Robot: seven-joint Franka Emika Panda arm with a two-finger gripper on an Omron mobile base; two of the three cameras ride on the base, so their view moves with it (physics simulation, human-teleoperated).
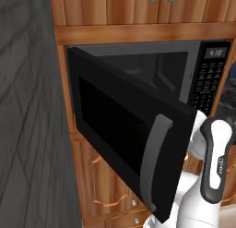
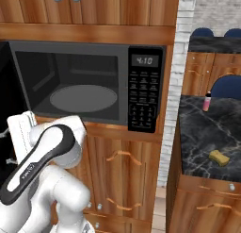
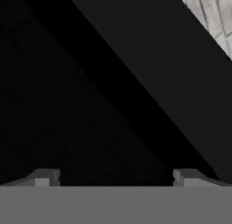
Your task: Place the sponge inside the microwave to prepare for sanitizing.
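ok, microwave (image 2: 89, 86) built into wood cabinets, long axis horizontal, door (image 1: 129, 130) swung wide open leftward. sponge (image 2: 219, 157) lies flat on the dark desk (image 2: 202, 133), well right. hand (image 3: 115, 177) fingers apart, empty, facing the black door.

Microwave (image 2: 89, 81) set into a wall of cabinets, between 1 row of cupboards (image 2: 94, 5) above and more cabinet fronts (image 2: 124, 175) below. Its door (image 1: 133, 144) stands swung open to the left, handle (image 1: 154, 165) at the free edge. Inside, a turntable (image 2: 84, 97) lies on the floor; the keypad (image 2: 144, 97) sits to the right, the display (image 2: 145, 61) above it. To the right, a counter (image 2: 207, 133) carries a sponge (image 2: 219, 157) near its front and a bottle (image 2: 207, 101) farther back.
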